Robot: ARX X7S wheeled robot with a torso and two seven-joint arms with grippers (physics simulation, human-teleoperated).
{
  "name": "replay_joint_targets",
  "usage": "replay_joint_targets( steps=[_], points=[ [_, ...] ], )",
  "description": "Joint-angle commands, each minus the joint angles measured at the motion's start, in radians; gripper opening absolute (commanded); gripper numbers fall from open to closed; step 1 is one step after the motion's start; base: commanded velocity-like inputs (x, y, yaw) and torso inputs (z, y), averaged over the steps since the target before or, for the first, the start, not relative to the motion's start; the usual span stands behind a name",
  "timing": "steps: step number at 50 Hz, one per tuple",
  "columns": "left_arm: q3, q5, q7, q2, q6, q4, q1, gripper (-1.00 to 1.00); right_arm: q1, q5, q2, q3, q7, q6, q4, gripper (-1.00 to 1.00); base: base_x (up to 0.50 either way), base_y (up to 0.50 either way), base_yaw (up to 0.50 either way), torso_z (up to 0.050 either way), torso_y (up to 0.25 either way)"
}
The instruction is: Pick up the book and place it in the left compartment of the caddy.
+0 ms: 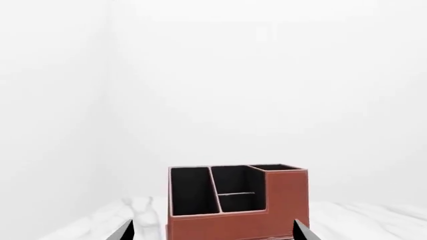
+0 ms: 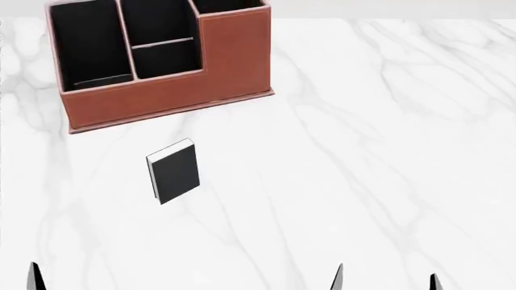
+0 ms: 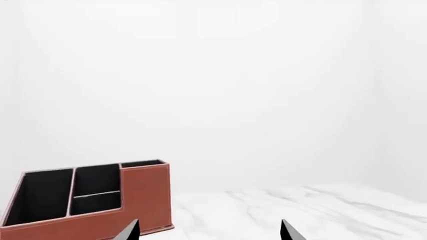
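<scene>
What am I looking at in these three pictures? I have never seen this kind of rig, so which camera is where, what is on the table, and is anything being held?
These are simulator renders of a wheeled robot with two arms. One picture comes from a camera on its head, looking down over a white marble table. The other two come from cameras near each arm's end effector, looking forward.

On the table stands the caddy, a reddish-brown box with black-lined bays. Its left compartment is the long undivided one. In front of it, apart from it, the book stands upright, black-covered with white page edges.

The dark spikes at the pictures' lower edges are fingertips: the left end effector and the right end effector. Both stand open and hold nothing; neither touches the book.
</scene>
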State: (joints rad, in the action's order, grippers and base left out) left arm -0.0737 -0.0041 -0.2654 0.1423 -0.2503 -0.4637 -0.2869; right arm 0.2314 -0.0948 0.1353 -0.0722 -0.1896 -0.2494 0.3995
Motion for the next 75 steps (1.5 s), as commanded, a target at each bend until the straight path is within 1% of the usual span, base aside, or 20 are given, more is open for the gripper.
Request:
replay_joint_targets(
  steps=[1, 15, 67, 75],
  points=[
    [-0.005, -0.002, -0.018, 0.01, -0.006, -0.004, -0.002, 1.0, 0.0, 0.018, 0.006, -0.01, -0.019, -0.034, -0.016, 1.0, 0.0, 0.09, 0.0, 0.0, 0.0],
    [-0.013, -0.008, -0.032, 0.022, -0.005, -0.01, -0.003, 1.0, -0.007, 0.023, 0.016, -0.023, -0.037, -0.032, -0.022, 1.0, 0.0, 0.11, 0.0, 0.0, 0.0],
    [-0.035, -0.031, -0.076, 0.059, -0.009, -0.017, -0.003, 1.0, -0.018, 0.009, 0.056, -0.061, -0.076, -0.027, -0.028, 1.0, 0.02, 0.26, 0.0, 0.0, 0.0],
    [-0.038, -0.035, -0.08, 0.066, -0.013, -0.017, -0.006, 1.0, -0.023, -0.002, 0.052, -0.06, -0.087, -0.043, -0.041, 1.0, 0.0, 0.0, 0.0, 0.0, 0.0]
  ],
)
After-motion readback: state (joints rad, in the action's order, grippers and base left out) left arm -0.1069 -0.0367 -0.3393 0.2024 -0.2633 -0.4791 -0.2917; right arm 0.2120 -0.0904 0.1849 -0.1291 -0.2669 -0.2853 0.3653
